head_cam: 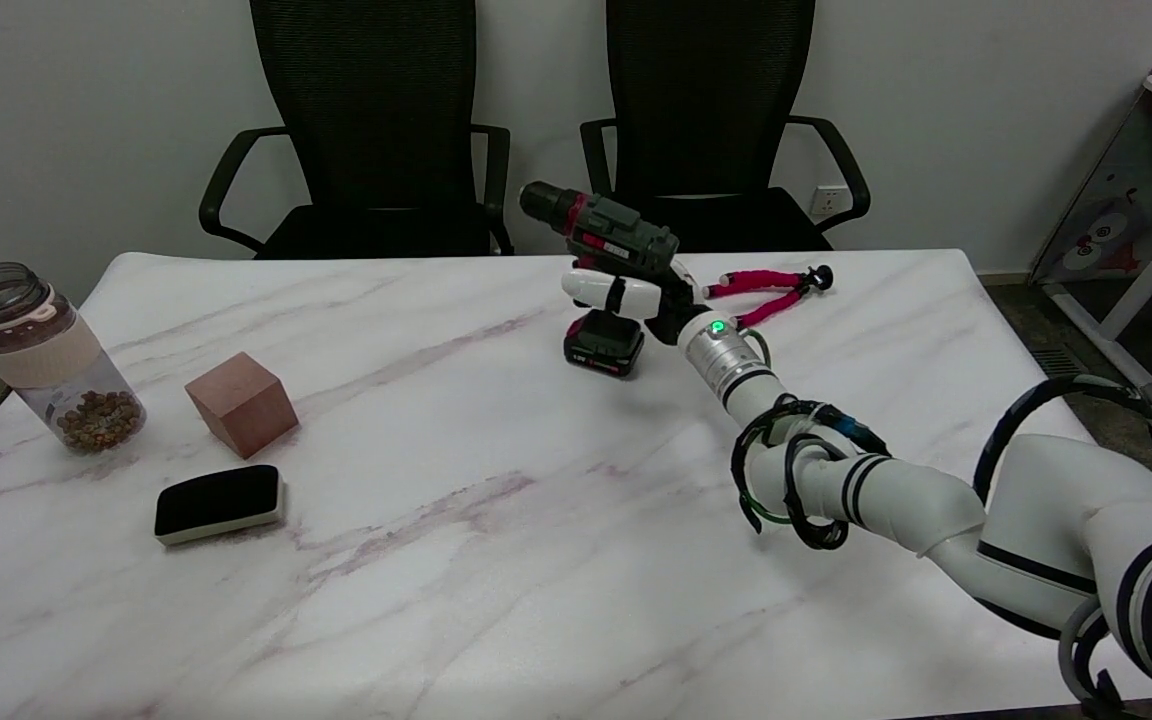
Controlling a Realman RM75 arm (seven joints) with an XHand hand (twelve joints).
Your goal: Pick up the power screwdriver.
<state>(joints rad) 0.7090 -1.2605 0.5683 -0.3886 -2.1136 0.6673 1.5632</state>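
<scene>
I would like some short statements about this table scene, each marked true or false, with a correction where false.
1. The right hand grips the power screwdriver by its handle. True.
2. The screwdriver's chuck points toward the picture's right. False: it points to the upper left.
3. The brown block lies between the jar and the screwdriver. True.
4. The black eraser rests on top of the block. False: it lies on the table, nearer the camera than the block.
5. The small pink tripod lies on the table behind the right arm. True.
</scene>
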